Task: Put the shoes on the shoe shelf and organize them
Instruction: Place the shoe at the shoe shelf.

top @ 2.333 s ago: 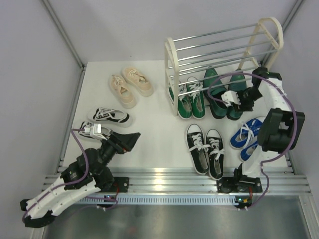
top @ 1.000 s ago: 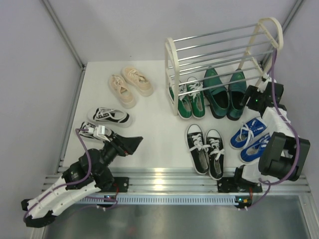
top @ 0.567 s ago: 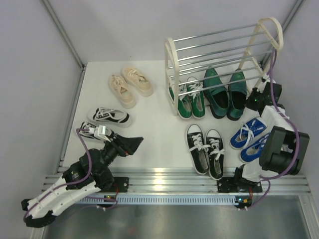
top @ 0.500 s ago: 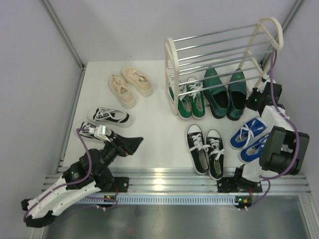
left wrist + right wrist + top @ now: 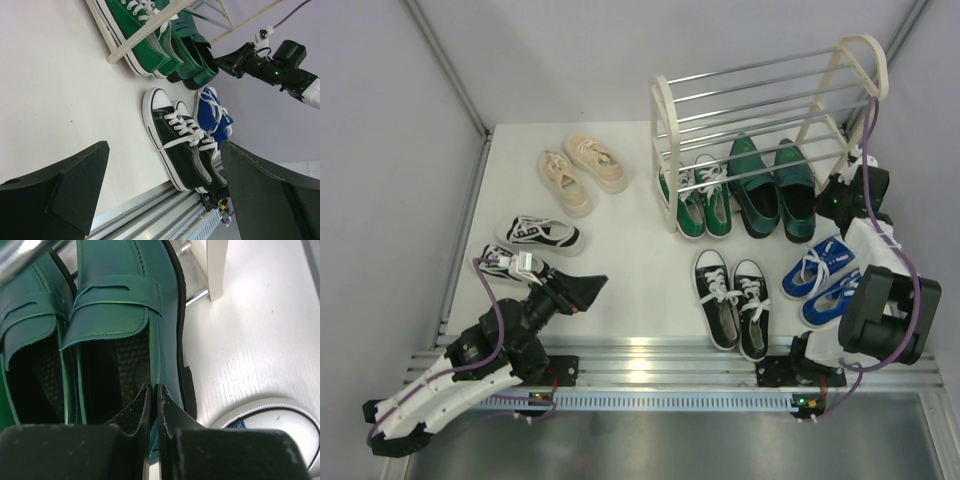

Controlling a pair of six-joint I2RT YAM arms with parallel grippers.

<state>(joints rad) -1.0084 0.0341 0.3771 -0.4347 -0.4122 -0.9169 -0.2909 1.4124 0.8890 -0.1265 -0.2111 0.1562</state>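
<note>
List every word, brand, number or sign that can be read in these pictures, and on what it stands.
None: no word, brand, number or sign is readable in any view.
black-and-white sneakers: side markings too small to tell whether they are letters.
black canvas sneakers: no label shows.

loafers (image 5: 120, 300): glossy dark green | striped sneakers (image 5: 542, 233): black-white | shelf frames (image 5: 657, 105): cream

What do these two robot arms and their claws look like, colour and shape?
The left arm and right arm have white shells over chunky black joints, with a thin purple cable looping along each. Each claw has two matte black fingers: broad wedges on both claws.
</note>
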